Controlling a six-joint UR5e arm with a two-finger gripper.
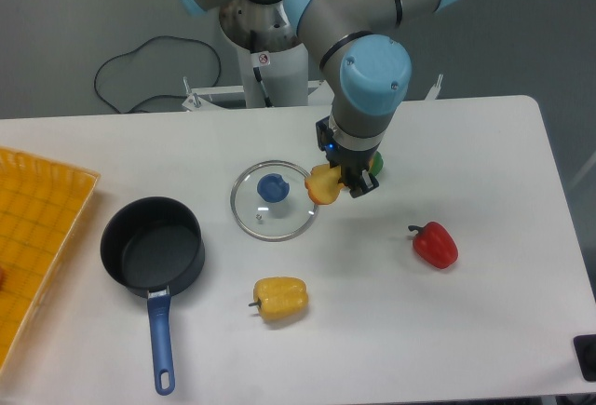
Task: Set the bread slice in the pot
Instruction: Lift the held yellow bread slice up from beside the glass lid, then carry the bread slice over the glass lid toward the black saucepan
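**Bread slice up in the claw, pot sitting over by the left side**

So the claw (pixel 346 180) is clamped on the bread slice (pixel 323 185), holding it up off the white counter (pixel 484 330) around the middle, a bit toward the back edge. The slice looks thin and flat, pale yellow on the face with an orange-brown crust running along the lower edge. It's tilted, hanging at the claw's left side, right next to the rim of the glass lid (pixel 274 202), though I can't tell if it's over the lid or just beside it.

The pot (pixel 153 246) is on the counter toward the left edge, black and round, inside looks bare, with its blue handle pointing at the front edge. It's well apart from the slice, with the lid and its blue knob between them.

Other stuff: a yellow pepper (pixel 280 299) near the front middle, a red pepper (pixel 435 244) off toward the right, something green (pixel 376 163) peeking out behind the claw, and a yellow basket (pixel 37 237) hanging over the left edge.
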